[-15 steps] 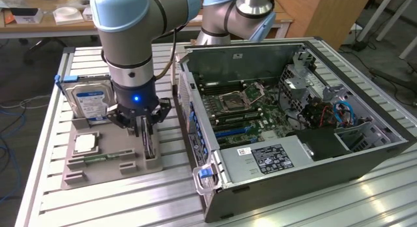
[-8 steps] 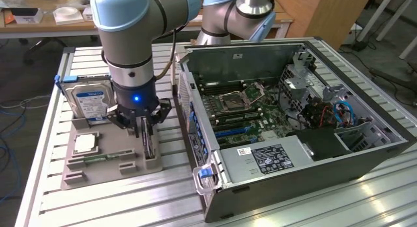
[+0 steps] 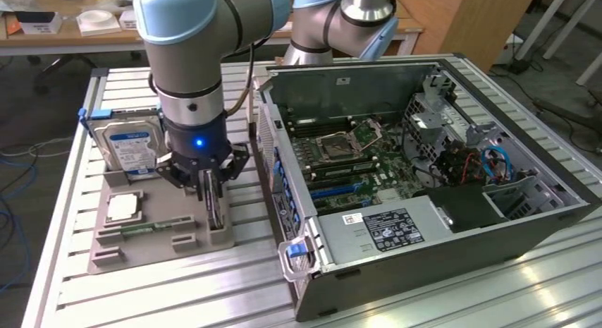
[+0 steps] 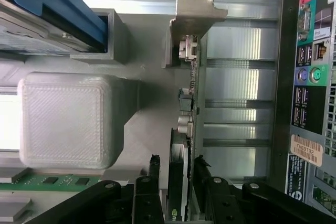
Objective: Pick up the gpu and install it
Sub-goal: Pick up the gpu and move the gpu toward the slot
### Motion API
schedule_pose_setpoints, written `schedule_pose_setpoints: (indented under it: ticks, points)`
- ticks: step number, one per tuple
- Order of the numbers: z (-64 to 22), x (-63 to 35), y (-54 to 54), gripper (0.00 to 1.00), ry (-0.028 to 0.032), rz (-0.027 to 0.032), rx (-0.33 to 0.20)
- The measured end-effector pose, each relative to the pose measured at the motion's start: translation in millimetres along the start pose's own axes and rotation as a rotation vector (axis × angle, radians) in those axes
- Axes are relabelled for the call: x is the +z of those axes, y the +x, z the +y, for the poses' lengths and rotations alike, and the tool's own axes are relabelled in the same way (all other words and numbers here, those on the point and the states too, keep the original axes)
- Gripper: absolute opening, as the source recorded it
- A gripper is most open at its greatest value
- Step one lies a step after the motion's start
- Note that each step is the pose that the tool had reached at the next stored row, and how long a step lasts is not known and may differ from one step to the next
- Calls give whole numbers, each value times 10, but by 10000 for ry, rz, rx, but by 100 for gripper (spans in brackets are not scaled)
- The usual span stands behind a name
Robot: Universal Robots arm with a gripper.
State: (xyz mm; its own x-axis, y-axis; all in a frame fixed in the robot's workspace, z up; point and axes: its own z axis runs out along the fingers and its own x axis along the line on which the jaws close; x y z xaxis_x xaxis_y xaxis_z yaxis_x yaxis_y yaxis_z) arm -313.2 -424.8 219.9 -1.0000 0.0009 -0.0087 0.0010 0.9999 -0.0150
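The gripper (image 3: 209, 190) hangs over the grey holder (image 3: 141, 256), fingers (image 4: 154, 170) spread astride the gpu (image 4: 185, 129) standing on edge in its slot; hard drive (image 3: 132, 148) and memory stick (image 3: 141, 229) nearby; open computer case (image 3: 424, 201) just beside

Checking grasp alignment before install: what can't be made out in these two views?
- gpu, exterior view: the gripper covers its top, and the holder tray hides its bottom edge.
- gpu, wrist view: seen edge-on, so its faces are unreadable; one end runs off the picture's edge.
- hard drive, exterior view: the arm covers one side.
- orange label on the case, wrist view: print too small to read.
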Motion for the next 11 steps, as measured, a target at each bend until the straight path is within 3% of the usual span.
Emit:
schedule_pose_setpoints:
  ticks: [6, 9, 11]
  points:
    - [0, 1, -9, 38, 19, -2, 0]
    - [0, 1, -10, 27, 19, -2, -1]
    - [0, 1, -10, 27, 19, -2, -1]
